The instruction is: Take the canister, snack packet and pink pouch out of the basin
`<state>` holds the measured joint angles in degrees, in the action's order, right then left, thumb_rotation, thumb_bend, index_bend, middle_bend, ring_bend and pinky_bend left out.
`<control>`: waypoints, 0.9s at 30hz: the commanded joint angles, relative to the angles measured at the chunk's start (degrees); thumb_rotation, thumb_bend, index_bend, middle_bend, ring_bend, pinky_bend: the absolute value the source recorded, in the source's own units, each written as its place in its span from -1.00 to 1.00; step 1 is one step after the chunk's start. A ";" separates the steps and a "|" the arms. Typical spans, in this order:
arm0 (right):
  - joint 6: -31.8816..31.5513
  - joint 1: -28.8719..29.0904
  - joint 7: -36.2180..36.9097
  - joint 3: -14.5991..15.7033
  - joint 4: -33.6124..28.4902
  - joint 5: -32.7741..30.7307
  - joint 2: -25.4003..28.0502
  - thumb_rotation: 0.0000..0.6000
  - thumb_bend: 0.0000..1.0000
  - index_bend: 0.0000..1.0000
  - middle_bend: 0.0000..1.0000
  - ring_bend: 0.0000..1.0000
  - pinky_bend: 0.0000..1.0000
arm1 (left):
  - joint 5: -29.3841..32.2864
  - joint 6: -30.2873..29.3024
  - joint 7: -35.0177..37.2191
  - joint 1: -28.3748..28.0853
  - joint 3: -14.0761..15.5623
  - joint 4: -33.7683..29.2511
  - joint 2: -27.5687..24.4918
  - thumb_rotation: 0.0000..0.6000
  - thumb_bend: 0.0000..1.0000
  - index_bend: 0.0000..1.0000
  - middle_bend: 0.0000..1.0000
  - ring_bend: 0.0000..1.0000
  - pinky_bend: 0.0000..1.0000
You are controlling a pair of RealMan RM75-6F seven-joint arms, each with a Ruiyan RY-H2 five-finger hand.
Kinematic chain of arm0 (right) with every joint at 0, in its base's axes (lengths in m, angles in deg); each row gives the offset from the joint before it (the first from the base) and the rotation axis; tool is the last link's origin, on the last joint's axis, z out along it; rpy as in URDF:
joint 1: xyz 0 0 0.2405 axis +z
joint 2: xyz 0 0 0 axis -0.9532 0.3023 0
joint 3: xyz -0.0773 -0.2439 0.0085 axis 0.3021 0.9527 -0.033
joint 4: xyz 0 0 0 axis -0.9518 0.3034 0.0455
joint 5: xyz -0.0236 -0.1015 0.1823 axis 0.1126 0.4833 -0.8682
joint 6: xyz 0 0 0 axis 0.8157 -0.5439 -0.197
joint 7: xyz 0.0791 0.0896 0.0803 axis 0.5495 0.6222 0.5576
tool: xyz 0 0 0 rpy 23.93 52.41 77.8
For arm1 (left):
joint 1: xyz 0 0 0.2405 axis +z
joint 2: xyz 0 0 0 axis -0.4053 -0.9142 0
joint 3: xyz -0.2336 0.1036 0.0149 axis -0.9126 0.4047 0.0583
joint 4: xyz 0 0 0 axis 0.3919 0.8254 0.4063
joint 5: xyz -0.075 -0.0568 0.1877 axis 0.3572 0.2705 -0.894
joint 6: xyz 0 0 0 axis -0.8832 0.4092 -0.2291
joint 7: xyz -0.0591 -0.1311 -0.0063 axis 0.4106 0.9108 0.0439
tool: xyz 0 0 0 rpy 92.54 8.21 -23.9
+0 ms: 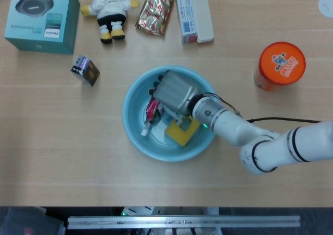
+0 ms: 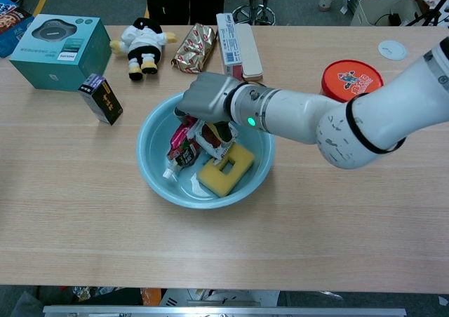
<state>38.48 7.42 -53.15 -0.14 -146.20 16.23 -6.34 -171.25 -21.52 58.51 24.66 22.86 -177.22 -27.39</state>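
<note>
Basin: the round light-blue plastic basin [image 1: 136, 136] [image 2: 156, 180] stands near the middle of the pale wooden tabletop [image 1: 62, 162] [image 2: 84, 233]; its wall is smooth and glossy.
Right hand: the grey metal right hand [image 1: 171, 92] [image 2: 207, 96] reaches into the basin from the right, over the far rim, on a white arm.
Fingers: the dark fingers [image 1: 154, 89] are curled down onto the packets; if they really hold one, I cannot tell.
Pink pouch: the soft pink pouch with a white spout [image 1: 151, 110] [image 2: 181, 149] lies inside the basin, at the left of the hand, spout toward the near-left wall.
Snack packet: a crinkled white and red snack packet [image 2: 214, 138] lies just under the hand, touching the pouch.
Sponge: a yellow square sponge with a hole [image 1: 182, 131] [image 2: 226, 168] rests in the right half of the basin.
Canister: the round orange-lidded canister [image 1: 281, 64] [image 2: 351, 78] stands upright on the tabletop, well apart at the right of the basin.
Open room: bare wood lies on the near side and the left of the basin.
Far edge: a teal cardboard box [image 1: 41, 17] [image 2: 59, 50], a plush toy [image 1: 110, 9] [image 2: 144, 42], a shiny foil bag [image 1: 155, 9] [image 2: 194, 47] and a long white carton [image 1: 193, 11] [image 2: 237, 42] stand in a row.
Small box: a small dark box [image 1: 85, 69] [image 2: 100, 98] stands left of the basin.
</note>
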 commanded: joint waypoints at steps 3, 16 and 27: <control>-0.87 -0.69 1.11 -0.39 -0.45 1.41 0.35 1.00 -1.00 -0.23 -0.23 -0.32 -0.04 | -0.05 -0.11 0.17 0.06 0.00 0.18 0.06 1.00 -0.31 -0.37 -0.47 -0.59 -0.67; -1.57 -2.15 1.78 0.62 -1.38 3.81 1.47 1.00 -1.00 -0.02 -0.07 -0.17 0.12 | 0.33 0.46 -0.21 -0.22 -0.18 0.24 0.18 1.00 -0.31 -0.37 -0.47 -0.59 -0.67; -3.07 -4.83 5.72 -1.24 -1.36 8.77 2.55 1.00 -1.00 0.33 0.19 0.12 0.38 | 0.46 0.62 -0.35 -0.41 -0.37 0.10 0.12 1.00 -0.31 -0.37 -0.47 -0.59 -0.67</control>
<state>35.64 2.87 -47.75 -1.14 -147.33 24.67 -4.07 -170.80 -20.90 58.16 24.25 22.48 -177.13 -27.27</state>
